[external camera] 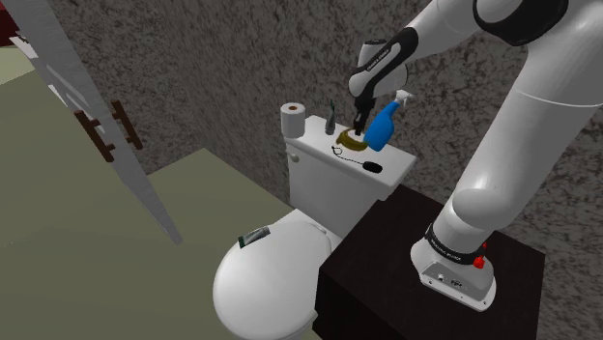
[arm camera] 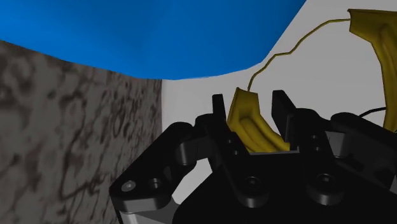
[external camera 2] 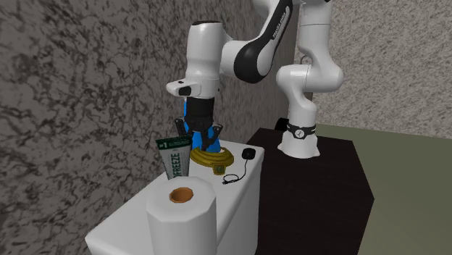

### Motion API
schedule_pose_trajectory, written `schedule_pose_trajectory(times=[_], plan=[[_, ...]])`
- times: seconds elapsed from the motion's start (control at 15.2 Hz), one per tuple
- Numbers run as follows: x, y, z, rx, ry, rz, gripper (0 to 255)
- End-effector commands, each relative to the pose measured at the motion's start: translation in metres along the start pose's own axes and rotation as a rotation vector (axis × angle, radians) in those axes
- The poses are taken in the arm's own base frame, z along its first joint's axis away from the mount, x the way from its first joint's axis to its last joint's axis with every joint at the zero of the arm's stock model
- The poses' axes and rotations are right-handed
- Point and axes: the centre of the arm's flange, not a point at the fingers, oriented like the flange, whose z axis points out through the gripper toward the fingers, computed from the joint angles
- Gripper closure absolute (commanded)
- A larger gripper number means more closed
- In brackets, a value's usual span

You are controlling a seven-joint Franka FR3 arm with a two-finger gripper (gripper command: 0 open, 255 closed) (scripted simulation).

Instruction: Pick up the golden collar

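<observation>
In the wrist view we see the pincer pinching a band of the golden collar. The shoulder view adds that the collar lies on the toilet tank lid, just beside the blue spray bottle, whose contents we cannot tell.

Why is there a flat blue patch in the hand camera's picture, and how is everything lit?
Wrist view: the blue spray bottle, very near, drawn with hardly any shading. Shoulder view: soft, even light grading gently over the toilet lid. Second exterior view: the paper roll shades in flat facets.
</observation>
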Motion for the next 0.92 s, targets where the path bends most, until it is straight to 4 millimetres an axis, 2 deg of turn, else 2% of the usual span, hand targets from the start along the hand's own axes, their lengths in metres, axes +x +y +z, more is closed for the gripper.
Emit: schedule_pose_trajectory(times=[0.0,0.73,0.86], plan=[[0.000,0.001,-0.011,0.000,0.000,0.000,255],[0.001,0.008,-0.069,0.000,0.000,0.000,255],[0.001,0.008,-0.069,0.000,0.000,0.000,255]])
